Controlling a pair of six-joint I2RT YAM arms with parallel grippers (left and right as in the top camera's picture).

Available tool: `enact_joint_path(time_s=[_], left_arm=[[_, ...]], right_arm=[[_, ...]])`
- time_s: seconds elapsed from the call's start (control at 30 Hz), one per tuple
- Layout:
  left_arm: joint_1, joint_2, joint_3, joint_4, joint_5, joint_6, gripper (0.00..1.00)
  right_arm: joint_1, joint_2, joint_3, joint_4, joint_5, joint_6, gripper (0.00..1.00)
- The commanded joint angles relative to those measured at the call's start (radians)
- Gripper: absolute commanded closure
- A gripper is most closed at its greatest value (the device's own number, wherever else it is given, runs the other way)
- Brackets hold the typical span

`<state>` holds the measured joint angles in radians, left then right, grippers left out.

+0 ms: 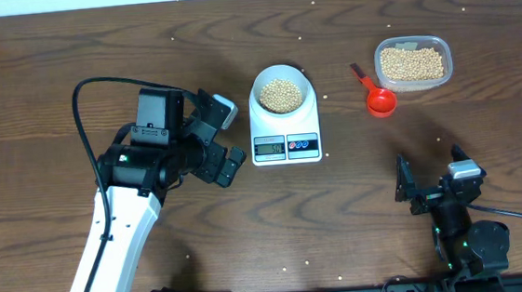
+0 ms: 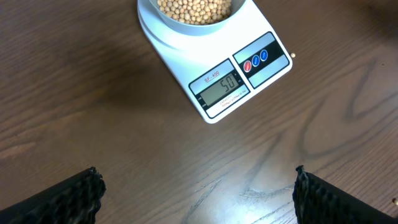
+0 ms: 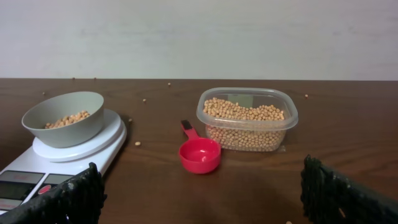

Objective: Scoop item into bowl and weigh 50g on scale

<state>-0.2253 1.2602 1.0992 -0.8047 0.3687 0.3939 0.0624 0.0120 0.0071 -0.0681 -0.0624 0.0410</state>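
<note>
**Dark Wood Table With a Bowl of Beans on the Scale**

Dark wood-grain table (image 1: 142, 53) is being used as the work surface, and it is being backed by a pale wall in the right wrist view. Near the middle of it, the scale (image 1: 285, 130) is being loaded by the bowl (image 3: 68, 127), which is being carried upright on the round platform at the scale's far end. The beans (image 1: 281, 95) are being held inside the bowl, in a shallow heap well below its rim. A reading of 50 is being shown on the display (image 2: 219, 89) at the scale's front edge, with the round buttons (image 2: 255, 59) just beside it.

To the right of the scale, a red scoop (image 1: 381, 102) is being left on the table, bowl side up and apart from the scale. Further right of the scale, a clear tub (image 3: 249, 91) is being filled about halfway by more beans. A few stray beans (image 1: 324, 97) are being left scattered on the table around the scale.

The left gripper (image 1: 228, 137) is being held just left of the scale's front, its jaws being spread wide with nothing between them. The right gripper (image 1: 433, 177) is being held well to the front right of the scale, its jaws likewise being spread wide and empty.
</note>
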Motion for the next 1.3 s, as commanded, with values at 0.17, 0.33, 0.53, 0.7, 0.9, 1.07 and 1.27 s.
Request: enact_joint_path(time_s=[0.17, 0.33, 0.53, 0.7, 0.9, 1.07, 1.27], left_arm=[[-0.003, -0.007, 0.019, -0.002, 0.013, 0.013, 0.01], [-0.003, -0.007, 0.019, -0.002, 0.013, 0.013, 0.01], [-0.003, -0.007, 0.019, -0.005, 0.013, 0.013, 0.01], [-0.003, -0.007, 0.019, -0.010, 0.013, 0.013, 0.01], [-0.003, -0.007, 0.019, -0.010, 0.013, 0.013, 0.01], [-0.003, -0.018, 0.019, 0.000, 0.013, 0.013, 0.01], [0.000, -0.135, -0.029, 0.112, -0.038, -0.045, 0.01]], right_arm=[[0.003, -0.007, -0.002, -0.006, 0.015, 0.003, 0.01], [0.003, -0.007, -0.002, -0.006, 0.015, 0.003, 0.01], [0.003, -0.007, -0.002, -0.006, 0.015, 0.003, 0.01], [0.003, -0.007, -0.002, -0.006, 0.015, 0.003, 0.01], [0.003, -0.007, -0.002, -0.006, 0.015, 0.003, 0.01], [0.003, -0.007, -0.002, -0.006, 0.015, 0.003, 0.01], [0.003, -0.007, -0.002, -0.006, 0.015, 0.003, 0.01]])
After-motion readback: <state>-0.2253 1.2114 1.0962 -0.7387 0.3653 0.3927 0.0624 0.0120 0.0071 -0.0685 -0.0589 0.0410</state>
